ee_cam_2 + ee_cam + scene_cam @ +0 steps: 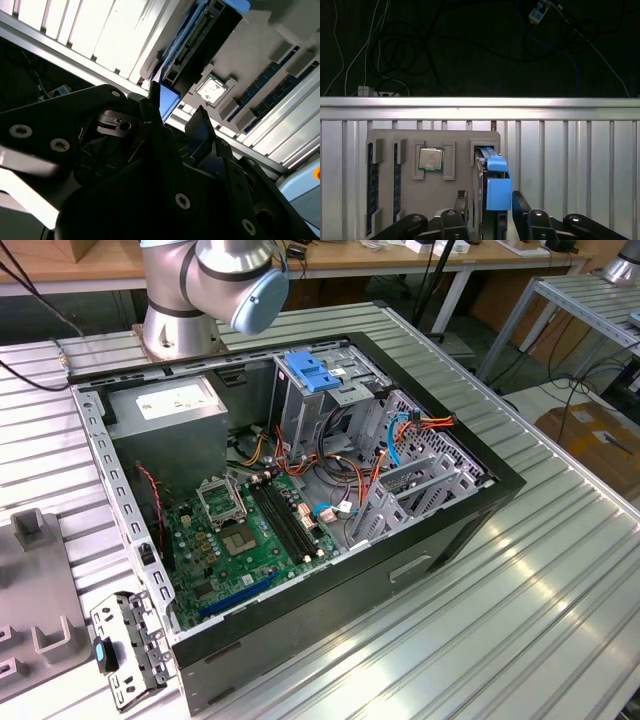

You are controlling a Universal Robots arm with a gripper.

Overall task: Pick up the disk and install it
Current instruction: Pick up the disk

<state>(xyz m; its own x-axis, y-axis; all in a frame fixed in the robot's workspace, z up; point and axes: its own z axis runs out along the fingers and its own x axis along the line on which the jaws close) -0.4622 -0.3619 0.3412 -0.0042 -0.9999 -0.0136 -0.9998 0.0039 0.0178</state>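
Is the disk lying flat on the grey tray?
No, in the first wrist view the disk stands on its edge in a slot of the grey tray, beside the processor chip.

Silver arm [180,320] upright at its base, blue-capped joint [258,288], black gripper [490,204], both fingers [462,204] held apart

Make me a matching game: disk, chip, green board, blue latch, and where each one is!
1. silver-grey rectangular disk with blue plastic frame
2. square silver metal chip
3. green circuit board
4. blue plastic latch

a. on top of the metal cage
b. on edge inside the open hand
c. flat in the grey tray
d. inside the black case

Pairs: 1-b, 2-c, 3-d, 4-a
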